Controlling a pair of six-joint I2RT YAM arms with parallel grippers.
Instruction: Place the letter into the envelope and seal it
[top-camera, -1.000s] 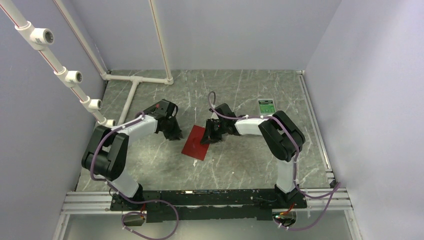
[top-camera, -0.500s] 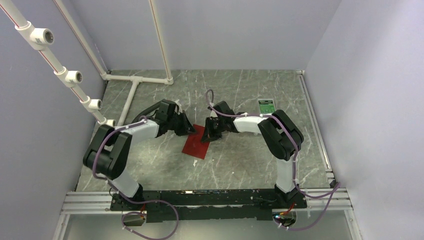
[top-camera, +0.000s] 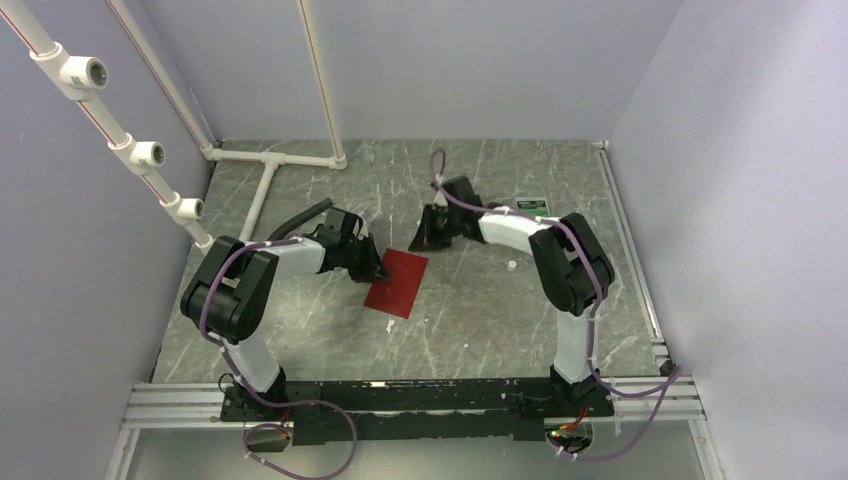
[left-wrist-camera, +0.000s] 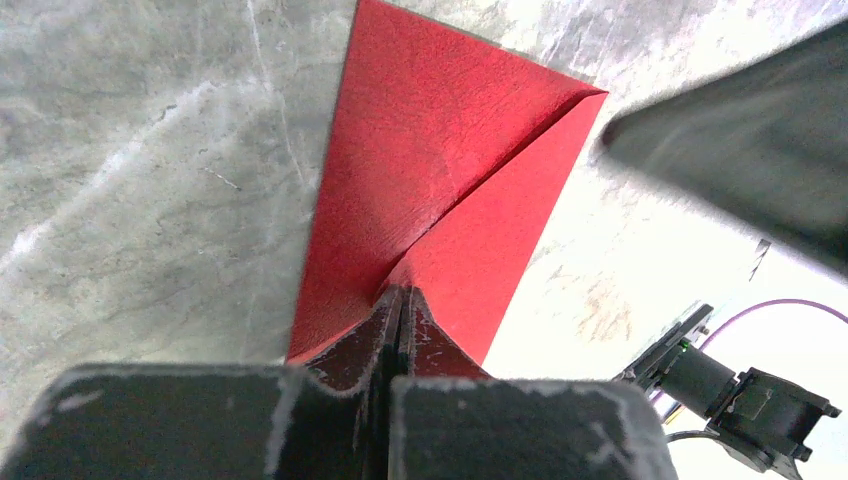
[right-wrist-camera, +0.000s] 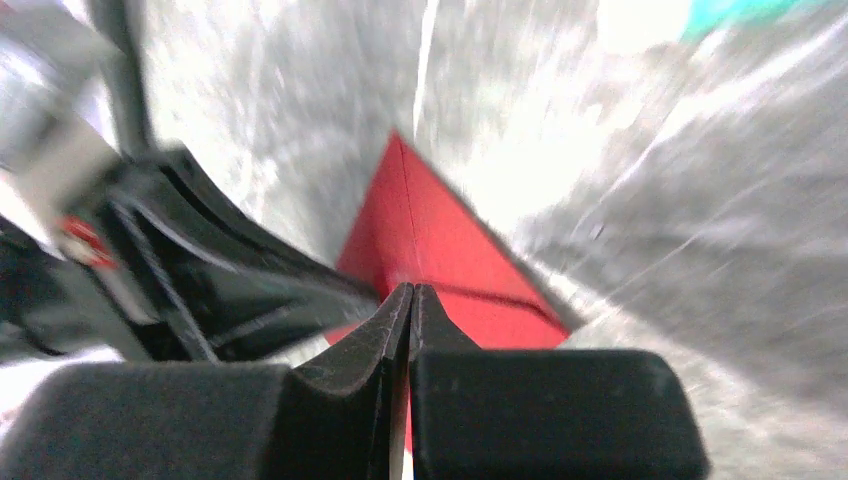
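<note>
View from above, near to far. A small white scrap (top-camera: 390, 325) lies on the grey marbled desk (top-camera: 480, 330), just in front of the near corner of the envelope (top-camera: 400, 287). The envelope rests flat at mid-desk, set at a slant, in the same place as in both earlier frames. Nearly its whole rectangle is now uncovered.

The left end effector (top-camera: 372, 268) is at the envelope's left edge. One second ago it stood clear to the left; half a second ago it had reached the far left corner. In the left wrist view its fingers are pressed together with no gap, and the end effector (left-wrist-camera: 400, 298) rests tip-down on the red paper (left-wrist-camera: 420, 170) where the triangular flap comes to its point.

The right end effector (top-camera: 424, 237) is beyond the far corner and apart from the envelope. In both earlier frames it was on the envelope's far right edge. The right wrist view is blurred, but shows the end effector (right-wrist-camera: 410, 298) with its fingers closed on nothing and the envelope (right-wrist-camera: 425, 235) lying past them.

A white speck (top-camera: 511, 266) is newly exposed beside the right forearm. Farther back, a white-and-green box (top-camera: 533, 209) is partly covered by that arm.
</note>
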